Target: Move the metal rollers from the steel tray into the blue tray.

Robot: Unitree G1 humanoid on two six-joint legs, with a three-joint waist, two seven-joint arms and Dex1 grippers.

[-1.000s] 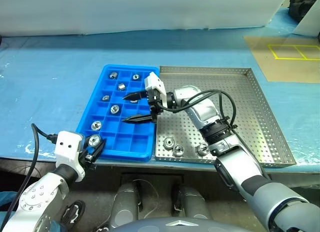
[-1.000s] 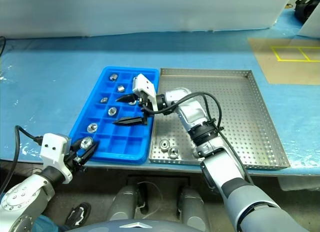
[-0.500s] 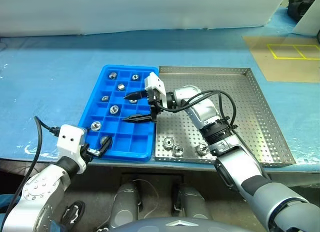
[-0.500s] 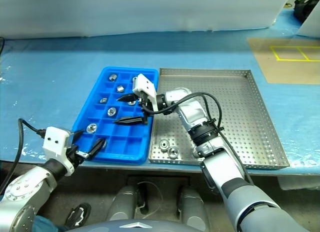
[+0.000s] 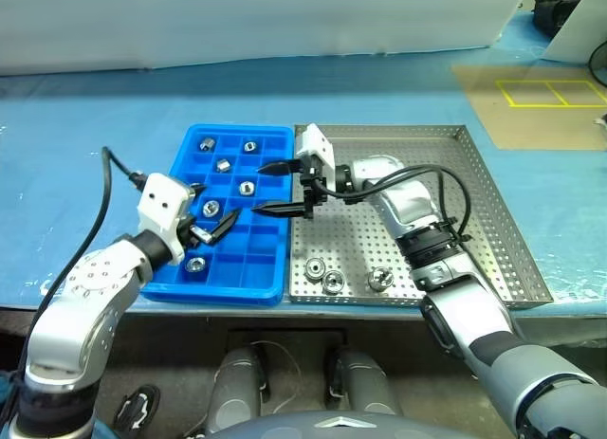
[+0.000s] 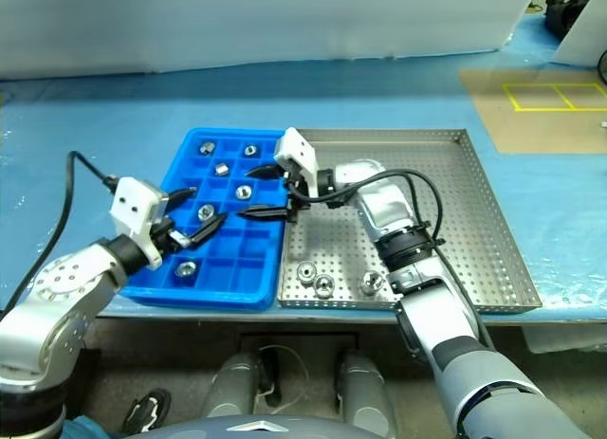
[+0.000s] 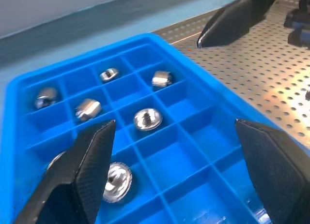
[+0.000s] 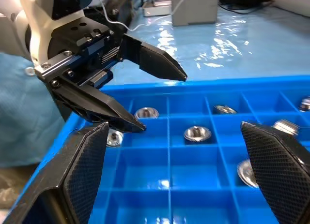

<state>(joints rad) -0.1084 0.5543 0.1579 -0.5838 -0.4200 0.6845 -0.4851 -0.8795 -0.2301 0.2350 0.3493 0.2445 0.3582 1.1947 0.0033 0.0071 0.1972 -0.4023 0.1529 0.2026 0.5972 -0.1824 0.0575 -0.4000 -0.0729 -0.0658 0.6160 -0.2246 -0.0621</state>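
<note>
Since both black two-fingered grippers — left [image 5: 216,227] and right [image 5: 281,188] — hover with jaws wide and empty over the bright blue gridded plastic tray [image 5: 272,278], I'd guess a drop-off: nine small shiny metal rollers [image 5: 195,264] sit in its compartments, three wait in the perforated steel tray [image 5: 493,230] on the desk.

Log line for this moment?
left gripper: open, empty, over blue tray | right gripper: open, empty | rollers left in steel tray: three
</note>
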